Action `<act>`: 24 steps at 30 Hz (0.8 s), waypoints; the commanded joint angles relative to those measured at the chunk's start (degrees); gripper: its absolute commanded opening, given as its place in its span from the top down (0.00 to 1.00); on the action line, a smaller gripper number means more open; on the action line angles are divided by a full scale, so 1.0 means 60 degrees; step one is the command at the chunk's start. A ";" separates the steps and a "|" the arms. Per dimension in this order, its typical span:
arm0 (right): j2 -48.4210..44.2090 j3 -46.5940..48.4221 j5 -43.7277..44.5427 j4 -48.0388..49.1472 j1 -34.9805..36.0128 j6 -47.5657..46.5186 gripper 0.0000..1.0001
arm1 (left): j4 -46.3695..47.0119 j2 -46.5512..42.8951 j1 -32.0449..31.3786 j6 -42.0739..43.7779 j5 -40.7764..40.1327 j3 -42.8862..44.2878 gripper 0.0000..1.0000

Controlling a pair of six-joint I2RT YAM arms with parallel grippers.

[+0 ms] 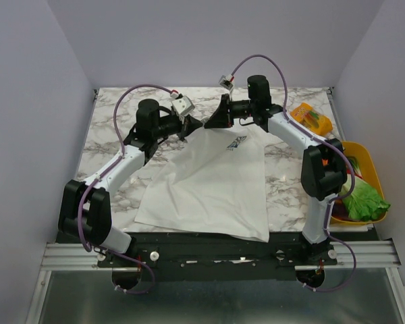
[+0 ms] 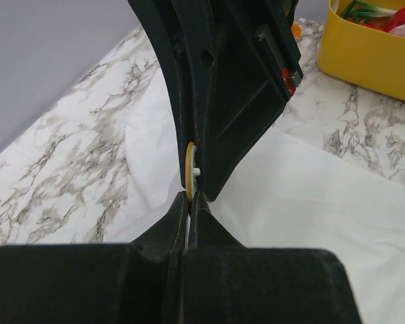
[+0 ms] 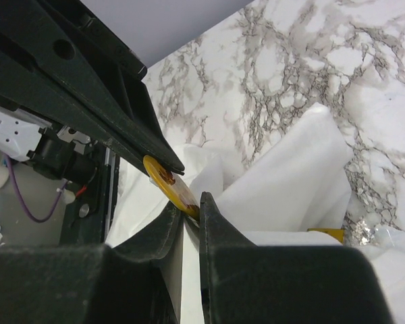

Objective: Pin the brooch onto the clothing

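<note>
Although the marble table [image 1: 108, 135] carries the white T-shirt [image 1: 209, 189] spread flat toward its near edge, the pinning itself looks unfinished. At the end of the garment toward the table's far edge, just beside the small flower emblem [image 1: 236, 142], the two arms meet tip to tip and the cloth is pushed up into folds. The right gripper [image 3: 191, 208] is clamped on the lower rim of the brooch [image 3: 167, 181], its fingers a sliver apart with the disc between them. The left gripper [image 2: 189, 204] is squeezed fully together, its tips against the opposite rim. Whether it pinches the brooch, the pin or a fold of fabric cannot be told. So the piece has been brought to the shirt and is being worked between both arms. What appears left is to drive the pin through the cloth, fasten it and let go, though no view shows whether the pin has pierced anything yet. The brooch is a tiny round gold-yellow button, thin edge-on, with a reddish mark on its face and a small white stub at its back.
</note>
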 commanded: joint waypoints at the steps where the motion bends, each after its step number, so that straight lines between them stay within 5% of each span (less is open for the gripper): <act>1: 0.0325 0.0577 0.1453 -0.0657 0.0275 -0.0100 0.99 | -0.0428 -0.0197 -0.0817 0.0362 0.0824 0.0056 1.00; 11: 0.0223 0.0666 0.2333 -0.0966 0.0275 0.0280 0.99 | -0.0458 -0.0652 -0.0920 0.0465 0.0546 -0.0223 1.00; 24: -0.0114 -0.0242 0.2377 0.0819 0.0231 0.1247 0.99 | 0.0817 -0.1121 -0.0759 -0.0165 -0.0026 -0.1512 1.00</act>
